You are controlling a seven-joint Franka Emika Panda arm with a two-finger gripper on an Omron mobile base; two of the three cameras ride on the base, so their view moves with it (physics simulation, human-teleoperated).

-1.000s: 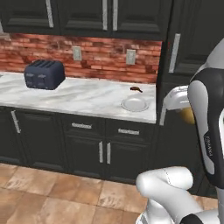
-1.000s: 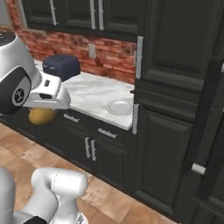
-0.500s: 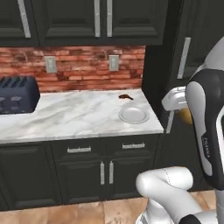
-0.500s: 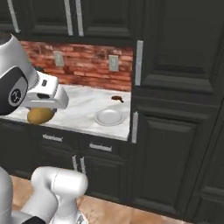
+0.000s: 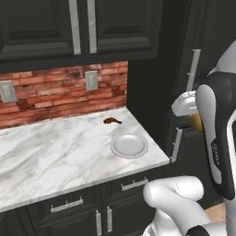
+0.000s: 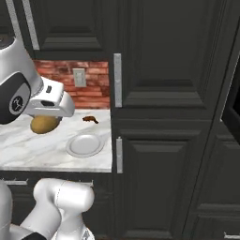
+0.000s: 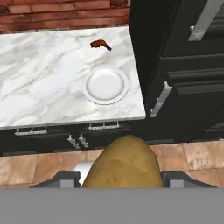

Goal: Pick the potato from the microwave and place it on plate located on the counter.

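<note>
on the left the marble worktop (image 7: pixel 39 87) carries a small brown scrap (image 7: pixel 99 44) near the brick wall, and the white plate (image 7: pixel 105 85) sits near its right end beside the tall dark cabinet (image 7: pixel 183 57). the potato (image 7: pixel 124 167) is clamped between the fingers (image 7: pixel 65 179), held in the air out in front of the worktop, well apart from the plate. it looks firm, light and rounded, so it could roll; a grip across its middle seems safest.
</note>
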